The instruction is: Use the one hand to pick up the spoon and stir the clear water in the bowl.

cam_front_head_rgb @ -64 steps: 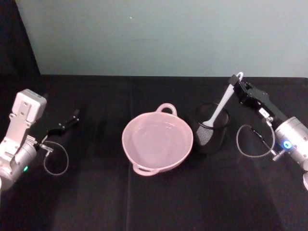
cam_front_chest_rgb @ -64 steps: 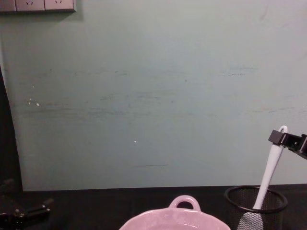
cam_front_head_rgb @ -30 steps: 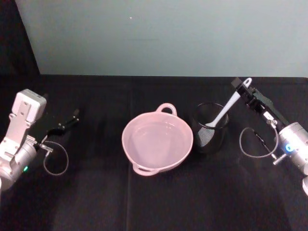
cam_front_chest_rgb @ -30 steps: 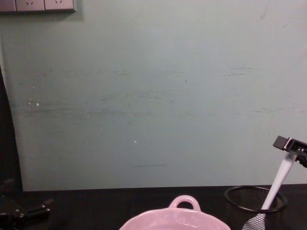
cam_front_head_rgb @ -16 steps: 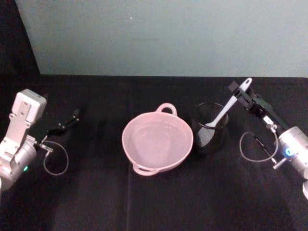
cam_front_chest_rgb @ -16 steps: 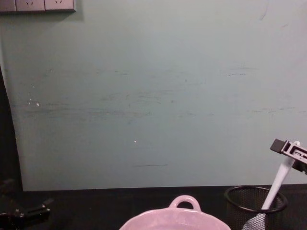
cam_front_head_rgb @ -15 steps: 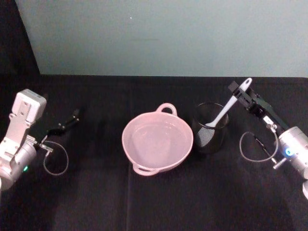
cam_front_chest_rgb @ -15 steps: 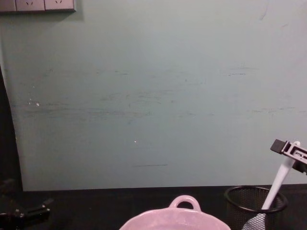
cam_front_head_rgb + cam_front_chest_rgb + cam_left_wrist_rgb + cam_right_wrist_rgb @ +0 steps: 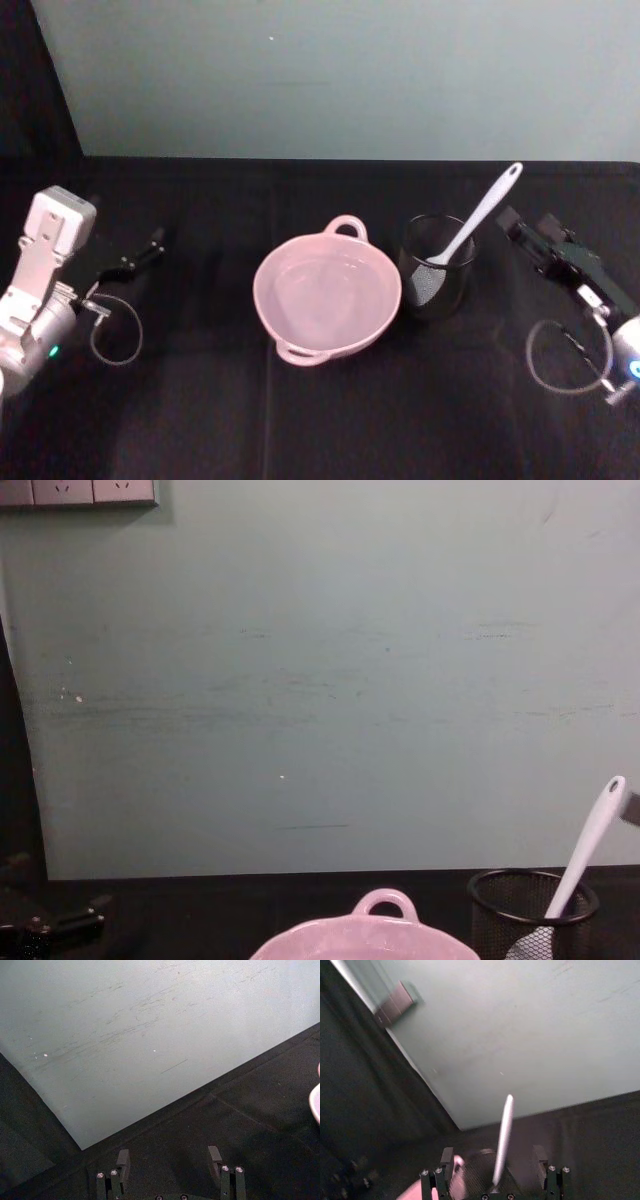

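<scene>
The white spoon stands in the black mesh cup, its handle leaning up and to the right, free of any grip. My right gripper is open, low and just right of the cup, a little apart from the spoon. In the right wrist view the spoon rises beyond the gap of the open right gripper. The pink bowl holding clear water sits left of the cup. My left gripper is parked open at the far left of the table. The chest view shows the spoon sticking out of the cup to the right of the bowl.
The table is covered in black cloth, with a pale green wall along its far edge. Grey cable loops hang beside each wrist. Open cloth lies in front of the bowl and between the bowl and the left gripper.
My right gripper has let go of the spoon's handle and pulled back to the right and lower. The spoon stays leaning in the mesh cup. The left arm has not moved.
</scene>
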### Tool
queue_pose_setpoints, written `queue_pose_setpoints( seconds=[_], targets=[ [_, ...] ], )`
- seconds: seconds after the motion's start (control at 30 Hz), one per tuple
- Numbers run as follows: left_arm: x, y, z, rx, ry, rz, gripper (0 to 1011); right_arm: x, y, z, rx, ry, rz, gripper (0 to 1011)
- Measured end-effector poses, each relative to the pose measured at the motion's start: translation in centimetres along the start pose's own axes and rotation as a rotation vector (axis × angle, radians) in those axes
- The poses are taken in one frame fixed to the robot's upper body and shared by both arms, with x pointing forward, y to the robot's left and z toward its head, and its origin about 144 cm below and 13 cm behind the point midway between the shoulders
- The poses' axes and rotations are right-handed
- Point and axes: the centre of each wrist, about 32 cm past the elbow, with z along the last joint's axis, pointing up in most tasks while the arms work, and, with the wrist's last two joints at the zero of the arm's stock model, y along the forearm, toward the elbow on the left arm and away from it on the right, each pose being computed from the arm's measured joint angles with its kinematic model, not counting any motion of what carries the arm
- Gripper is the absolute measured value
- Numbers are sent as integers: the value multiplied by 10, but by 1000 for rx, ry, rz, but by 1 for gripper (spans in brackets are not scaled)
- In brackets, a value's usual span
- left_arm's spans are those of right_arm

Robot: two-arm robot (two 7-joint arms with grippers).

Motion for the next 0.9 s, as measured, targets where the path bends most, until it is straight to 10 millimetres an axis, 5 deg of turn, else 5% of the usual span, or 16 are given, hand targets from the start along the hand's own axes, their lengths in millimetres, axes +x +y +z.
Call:
queue_pose_setpoints(
  seconds=[0.37,0.9],
  targets=[
    [0,0,0,0,0,0,1011,-5,-20,26,-181,-348,-179,1002],
    [0,0,0,0,0,0,1011,13,43,10,-171,-741,-192,1002]
  ],
)
